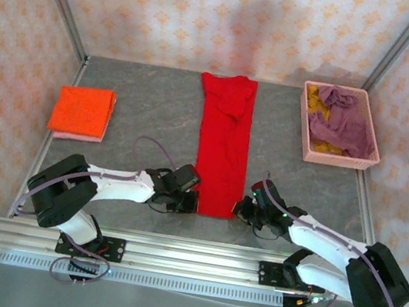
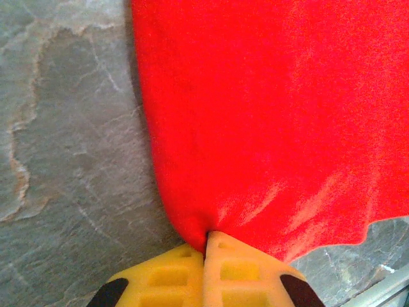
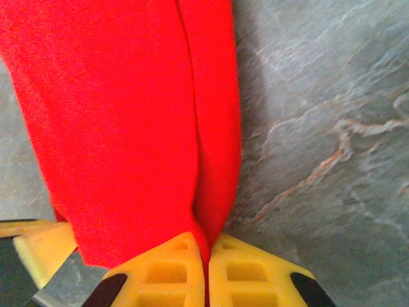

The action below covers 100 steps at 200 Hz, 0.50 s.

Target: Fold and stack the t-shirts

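On a grey stone-patterned surface between peach-patterned walls, a rigid pink plastic basket holds a mauve-purple t-shirt and a mustard yellow t-shirt. A bright red t-shirt lies at the centre in a long strip. The left hand and the right hand each clench a near corner. At the left, a folded orange t-shirt tops a pale pink t-shirt.

Between the left gripper and the right gripper: blocked by the red t-shirt, a long strip running ahead of both (low and soft). Outboard of the left gripper: bare table, open up to the folded orange t-shirt far ahead-left. Outboard of the right gripper: open table; the pink basket stands far ahead-right. Behind both grippers: the aluminium rail, near.
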Motion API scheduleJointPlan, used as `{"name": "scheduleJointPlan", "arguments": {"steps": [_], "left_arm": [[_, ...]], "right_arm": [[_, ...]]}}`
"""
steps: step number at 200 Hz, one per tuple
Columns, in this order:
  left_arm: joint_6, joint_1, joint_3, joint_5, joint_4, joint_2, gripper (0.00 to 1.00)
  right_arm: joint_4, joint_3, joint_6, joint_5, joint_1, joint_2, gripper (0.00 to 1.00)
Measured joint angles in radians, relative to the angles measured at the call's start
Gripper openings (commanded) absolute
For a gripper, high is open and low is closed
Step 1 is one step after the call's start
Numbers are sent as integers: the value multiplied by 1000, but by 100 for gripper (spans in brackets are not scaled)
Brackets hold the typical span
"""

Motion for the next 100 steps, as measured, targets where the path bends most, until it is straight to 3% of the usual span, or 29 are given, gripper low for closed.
{"name": "scheduleJointPlan", "arguments": {"steps": [69, 100], "left_arm": [[-4, -2, -50, -17, -68, -144, 0], [-2, 8, -1, -54, -120, -181, 0]], "right_arm": [[-85, -28, 63, 34, 69, -177, 5], [-159, 55, 40, 90, 68, -188, 5]]}}
